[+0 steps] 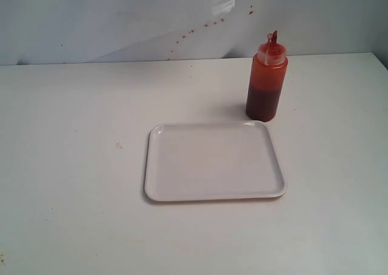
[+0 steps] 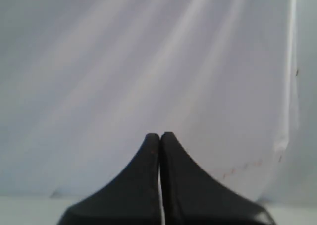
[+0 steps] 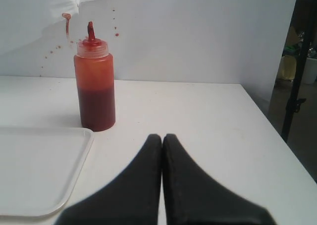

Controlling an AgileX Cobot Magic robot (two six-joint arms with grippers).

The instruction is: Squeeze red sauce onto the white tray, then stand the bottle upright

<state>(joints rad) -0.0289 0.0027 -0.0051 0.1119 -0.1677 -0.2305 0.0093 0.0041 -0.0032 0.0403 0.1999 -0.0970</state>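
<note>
The bottle (image 1: 266,78) stands upright on the table just behind the white tray's far right corner, red nozzle cap up; it also shows in the right wrist view (image 3: 95,86). The white tray (image 1: 214,160) lies flat in the middle of the table, and I see no red sauce on it; its corner appears in the right wrist view (image 3: 39,170). My right gripper (image 3: 162,137) is shut and empty, well short of the bottle. My left gripper (image 2: 160,135) is shut and empty, facing the white backdrop. Neither gripper appears in the exterior view.
The white backdrop (image 1: 121,20) behind the table carries reddish-brown specks (image 1: 200,28). The table's right edge (image 3: 267,126) drops off beside a dark stand (image 3: 297,61).
</note>
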